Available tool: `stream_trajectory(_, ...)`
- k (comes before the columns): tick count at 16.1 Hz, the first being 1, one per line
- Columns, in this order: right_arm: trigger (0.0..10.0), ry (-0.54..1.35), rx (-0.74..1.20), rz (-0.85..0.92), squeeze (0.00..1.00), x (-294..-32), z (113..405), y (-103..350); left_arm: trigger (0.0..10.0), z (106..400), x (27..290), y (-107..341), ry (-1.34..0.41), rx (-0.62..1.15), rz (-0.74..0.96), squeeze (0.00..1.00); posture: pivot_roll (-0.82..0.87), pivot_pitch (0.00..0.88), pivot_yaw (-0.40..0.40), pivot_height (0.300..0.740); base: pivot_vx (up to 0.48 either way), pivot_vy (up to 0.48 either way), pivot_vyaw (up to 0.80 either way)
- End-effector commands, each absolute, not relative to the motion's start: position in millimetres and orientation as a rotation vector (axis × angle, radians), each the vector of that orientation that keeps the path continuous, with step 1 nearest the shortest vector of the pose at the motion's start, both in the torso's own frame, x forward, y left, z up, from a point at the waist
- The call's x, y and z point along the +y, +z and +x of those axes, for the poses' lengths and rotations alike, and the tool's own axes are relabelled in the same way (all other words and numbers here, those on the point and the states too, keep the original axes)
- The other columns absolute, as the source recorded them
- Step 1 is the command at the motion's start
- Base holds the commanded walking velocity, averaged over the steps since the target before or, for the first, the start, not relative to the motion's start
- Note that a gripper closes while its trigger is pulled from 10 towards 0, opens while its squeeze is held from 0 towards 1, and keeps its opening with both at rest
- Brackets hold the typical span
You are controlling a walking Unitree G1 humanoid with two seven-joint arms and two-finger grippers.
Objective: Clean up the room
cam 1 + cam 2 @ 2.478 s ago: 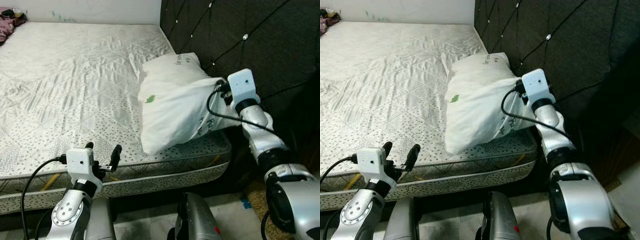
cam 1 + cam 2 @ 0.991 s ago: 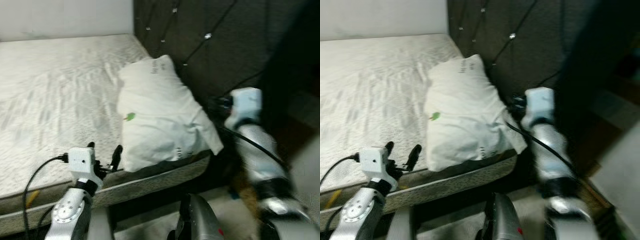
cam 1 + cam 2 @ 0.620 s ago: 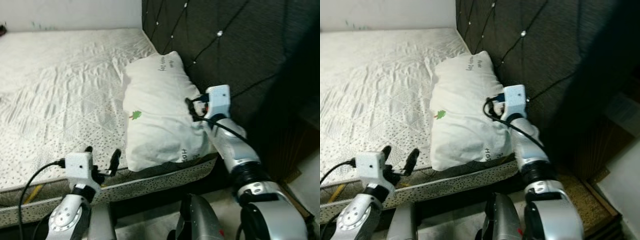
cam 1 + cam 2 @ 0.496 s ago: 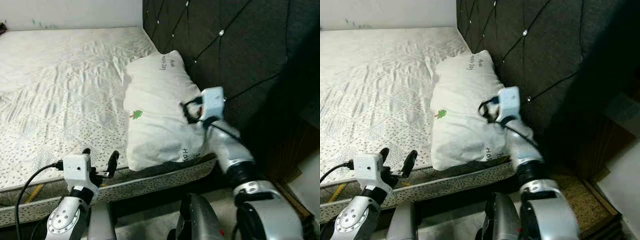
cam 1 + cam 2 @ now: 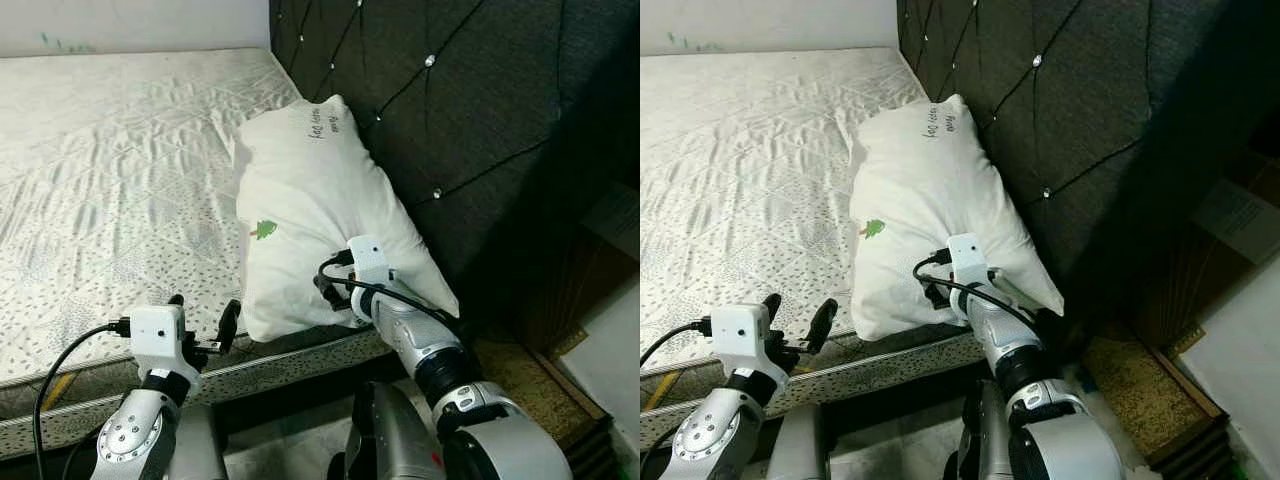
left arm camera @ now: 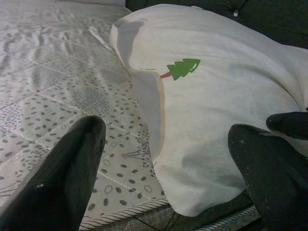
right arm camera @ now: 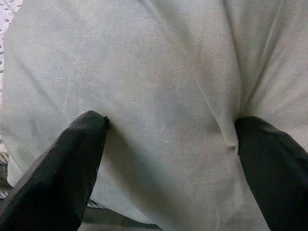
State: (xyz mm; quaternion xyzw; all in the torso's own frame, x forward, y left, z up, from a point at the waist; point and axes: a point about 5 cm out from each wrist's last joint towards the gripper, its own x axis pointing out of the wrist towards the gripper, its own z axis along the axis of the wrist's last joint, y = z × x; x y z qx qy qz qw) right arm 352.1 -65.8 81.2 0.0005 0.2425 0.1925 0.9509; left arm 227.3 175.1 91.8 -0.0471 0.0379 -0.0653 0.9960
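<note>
**Entry: pillow at headboard corner, right hand set against its near end**

Item. One white pillow (image 5: 315,215), printed with a small green tree and some lettering, lay on the bare mattress (image 5: 120,170) at its corner, long side against the dark tufted headboard (image 5: 450,100), near end at the mattress edge.

Right hand (image 7: 168,144). Spread wide, both black fingers (image 7: 72,159) pressed into the pillow's cloth at the near end, fabric bulging between them. No fold was pinched yet, as far as the close wrist view allowed one to tell.

Left hand (image 5: 205,320). Open, held just off the mattress edge, pointing toward the pillow's lower corner, apart from it.

Step in hand. Judged to be the straightening or seating of the pillow as part of tidying the bed; the grasp looked prepared, not made.

Next move calls for. Either a closing of the right fingers on a good gather of cloth, or a flat push toward the headboard; soft filling would give, so a deep bite would be needed for any lift.

Change since 2.5 s ago. The right hand was then at the pillow's far side, near the headboard; it came round to the near end. The pillow now lay straighter along the headboard, its near end further out over the mattress edge. The left hand kept its place and opening.
</note>
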Motion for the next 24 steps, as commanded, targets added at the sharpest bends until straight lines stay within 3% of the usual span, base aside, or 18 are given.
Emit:
stream_trajectory(1,10.0,0.379,0.533,0.039,0.00,-67.1,349.4,74.2,10.0,229.7,174.9,92.3,-0.131,0.083,-0.081,0.00,0.12,0.098,-0.092,0.558,0.000,0.000,0.00)
stream_trajectory(4,10.0,0.317,0.154,0.088,0.00,-75.5,372.5,134.0,10.0,235.9,175.3,95.4,-0.122,0.053,-0.077,0.00,0.11,0.062,-0.090,0.558,0.000,0.000,0.00)
stream_trajectory(7,10.0,0.326,-0.015,0.103,0.00,-83.7,368.3,156.3,10.0,244.4,176.0,100.8,-0.082,0.002,-0.077,0.00,0.10,0.028,-0.091,0.558,0.000,0.000,0.00)
stream_trajectory(12,10.0,0.272,-0.067,0.118,0.00,-110.8,343.9,144.8,10.0,261.2,177.8,102.4,-0.052,-0.039,-0.073,0.00,0.06,0.000,-0.086,0.558,0.000,0.000,0.00)
stream_trajectory(18,10.0,0.164,-0.127,0.126,0.00,-135.2,334.0,152.9,10.0,273.8,181.3,109.3,-0.019,-0.114,-0.079,0.00,0.03,0.000,-0.070,0.558,0.000,0.000,0.00)
stream_trajectory(24,10.0,0.191,-0.188,0.198,0.00,-122.4,341.9,171.3,10.0,287.4,181.9,112.3,-0.013,-0.155,-0.081,0.00,0.03,0.000,-0.064,0.592,0.000,0.000,-0.21)
